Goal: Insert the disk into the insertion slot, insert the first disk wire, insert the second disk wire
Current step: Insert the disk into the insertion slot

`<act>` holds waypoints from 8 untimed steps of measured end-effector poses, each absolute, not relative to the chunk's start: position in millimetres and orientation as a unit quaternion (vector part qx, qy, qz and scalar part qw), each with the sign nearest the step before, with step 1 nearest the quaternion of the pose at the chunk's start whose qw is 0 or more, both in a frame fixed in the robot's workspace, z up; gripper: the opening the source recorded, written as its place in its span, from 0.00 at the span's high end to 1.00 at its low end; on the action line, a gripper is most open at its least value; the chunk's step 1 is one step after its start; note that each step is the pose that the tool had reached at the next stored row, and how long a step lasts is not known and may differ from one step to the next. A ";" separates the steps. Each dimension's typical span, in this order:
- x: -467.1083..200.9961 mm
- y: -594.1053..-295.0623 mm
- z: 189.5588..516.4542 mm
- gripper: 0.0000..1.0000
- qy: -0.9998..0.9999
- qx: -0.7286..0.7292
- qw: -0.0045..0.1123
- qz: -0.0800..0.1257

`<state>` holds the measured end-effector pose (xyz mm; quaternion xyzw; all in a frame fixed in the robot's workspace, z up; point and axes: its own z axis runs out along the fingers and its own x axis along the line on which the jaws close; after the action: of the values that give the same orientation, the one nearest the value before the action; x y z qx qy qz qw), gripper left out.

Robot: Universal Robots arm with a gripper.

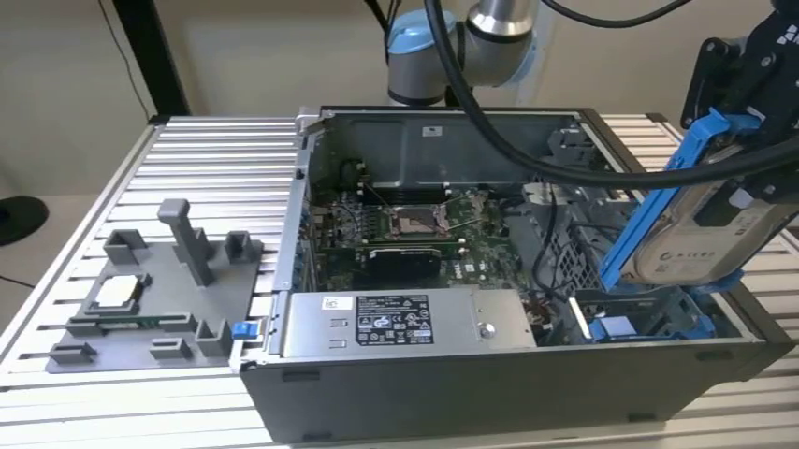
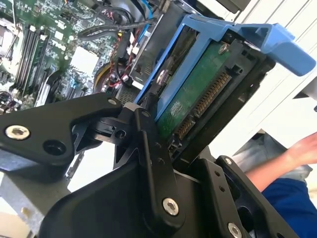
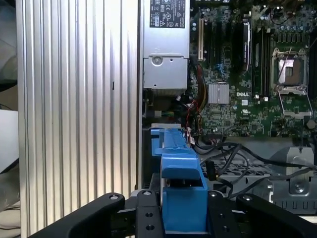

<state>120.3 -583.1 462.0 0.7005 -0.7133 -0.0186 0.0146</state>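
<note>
The big grey computer case (image 1: pixel 500 393) lies open on a ribbed metal table (image 1: pixel 200 159). Just behind its near wall sits a silver box (image 1: pixel 399 323) with a black label. At the exterior view's right, in the near corner of the case, is the insertion slot (image 1: pixel 643 325) with its bright blue rails. Right above it hangs the disk (image 1: pixel 684 245) in its blue frame. The disk is about upright, with its low end just above the slot. The gripper (image 1: pixel 739 192) is squeezed tight on the disk, with black fingers (image 3: pixel 148 218) on both sides of the blue frame. In the second wrist view the green underside of the disk shows, and a person's arm (image 2: pixel 270 168) is close by. Deeper in the case lies the green board (image 1: pixel 413 224). Thick black cables (image 1: pixel 525 140) hang over it. A grey holder (image 1: pixel 150 299) rests on the table at the exterior view's left. The robot arm (image 1: pixel 481 42) stands far at the back.
</note>
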 end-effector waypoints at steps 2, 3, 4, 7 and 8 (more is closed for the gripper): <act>120.7 -583.2 460.7 1.00 -0.713 0.700 0.014 -0.019; 120.9 -583.2 459.9 1.00 -0.713 0.701 0.014 -0.019; 121.0 -583.2 458.8 1.00 -0.713 0.701 0.014 -0.020; 121.2 -583.2 455.2 1.00 -0.713 0.701 0.012 -0.021; 121.3 -583.2 453.9 1.00 -0.713 0.701 0.012 -0.022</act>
<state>121.3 -583.2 453.9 0.7006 -0.7132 -0.0219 0.0118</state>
